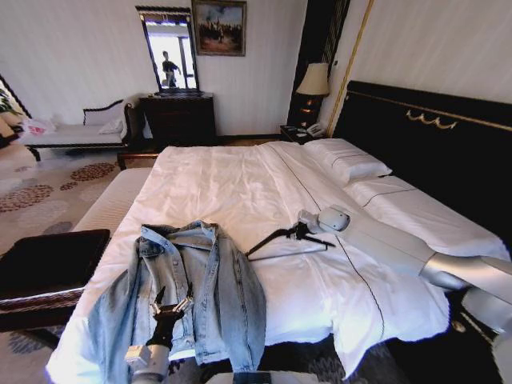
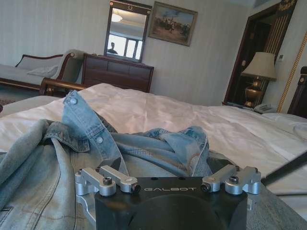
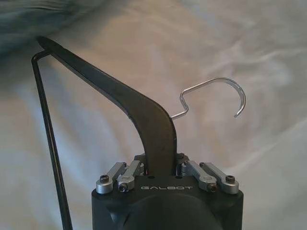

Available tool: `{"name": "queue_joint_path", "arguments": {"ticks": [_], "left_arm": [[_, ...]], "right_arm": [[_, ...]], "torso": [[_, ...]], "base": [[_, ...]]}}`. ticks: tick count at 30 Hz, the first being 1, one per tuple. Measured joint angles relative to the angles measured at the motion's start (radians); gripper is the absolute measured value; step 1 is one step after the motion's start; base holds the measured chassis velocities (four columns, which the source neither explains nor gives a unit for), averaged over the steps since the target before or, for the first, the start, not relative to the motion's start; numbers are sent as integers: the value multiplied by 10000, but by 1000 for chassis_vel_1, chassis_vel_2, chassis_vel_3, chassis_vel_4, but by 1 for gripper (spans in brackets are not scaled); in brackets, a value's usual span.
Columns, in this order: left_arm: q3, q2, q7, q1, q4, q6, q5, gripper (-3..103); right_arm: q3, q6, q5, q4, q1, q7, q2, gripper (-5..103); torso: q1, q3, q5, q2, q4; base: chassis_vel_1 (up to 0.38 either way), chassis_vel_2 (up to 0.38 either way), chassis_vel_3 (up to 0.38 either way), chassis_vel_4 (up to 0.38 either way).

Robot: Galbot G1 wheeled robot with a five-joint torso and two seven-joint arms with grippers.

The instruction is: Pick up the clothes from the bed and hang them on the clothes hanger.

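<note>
Denim jacket (image 1: 188,292) lying on bed (image 1: 240,192) — left gripper (image 1: 170,308) spreading open above; right gripper (image 1: 302,231) clamping hanger (image 1: 280,238), risking twist.

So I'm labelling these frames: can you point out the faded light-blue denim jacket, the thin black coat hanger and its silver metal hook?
Faded light-blue denim jacket (image 1: 220,292): head view, front panel.
Thin black coat hanger (image 3: 103,85): right wrist view, shoulder arm.
Silver metal hook (image 3: 229,83): right wrist view, curve's top.
</note>
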Motion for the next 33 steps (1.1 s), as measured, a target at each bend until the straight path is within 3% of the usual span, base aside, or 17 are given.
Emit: {"name": "queue_joint_path", "arguments": {"ticks": [2, 4, 5, 9, 12, 16, 21, 25, 29, 33], "left_arm": [[0, -10, -19, 7, -35, 0, 2, 100], [-42, -1, -48, 55, -107, 7, -2, 100], [-42, -1, -48, 55, -107, 7, -2, 100], [-206, 115, -126, 143, -187, 50, -88, 100], [-290, 148, -166, 168, -240, 99, -131, 100], [-759, 328, -377, 116, -427, 441, -648, 100], [-1096, 535, -524, -23, -410, 749, -1000, 100], [-1633, 816, -680, -623, -238, 1481, -1598, 100], [-1845, 778, -686, -1145, -185, 1930, -1650, 100], [-1815, 759, -774, -1388, -204, 2110, -1592, 100]], "right_arm": [[248, 136, -243, 25, -148, 211, -60, 28], [1126, 320, -550, 283, -697, 984, -220, 28], [1126, 320, -550, 283, -697, 984, -220, 28], [2883, 485, -465, 1149, -1895, 2332, -399, 28], [3428, 643, -459, 1532, -2349, 2742, -427, 28], [4298, 1390, -813, 2375, -3452, 3621, -367, 28], [4543, 1529, -1055, 2684, -4002, 3912, -249, 28], [5084, 2108, -1396, 3239, -5029, 4162, -5, 28], [5594, 2364, -1049, 3593, -5716, 4507, 243, 28], [6116, 2565, -1336, 3650, -6383, 4786, 593, 28]], "torso": [[0, 0, -2, 0, 0], [0, 0, 4, 0, -6], [0, 0, 4, 0, -6], [0, 0, 1, 0, -4], [-1, 0, -1, 0, -3], [-1, -1, 0, 0, -3], [0, 0, 2, 0, -3], [0, 0, -1, 0, -2], [0, 0, -1, 0, -4], [0, 0, 1, 0, -3]], "base": [[0, 0, 0, 0], [0, 0, 0, 0], [0, 0, 0, 0], [0, 0, 0, 0], [0, 0, 0, 0], [0, 0, 0, 0], [0, 0, 0, 0], [0, 0, 0, 0], [0, 0, 0, 0], [0, 0, 0, 0]]}}
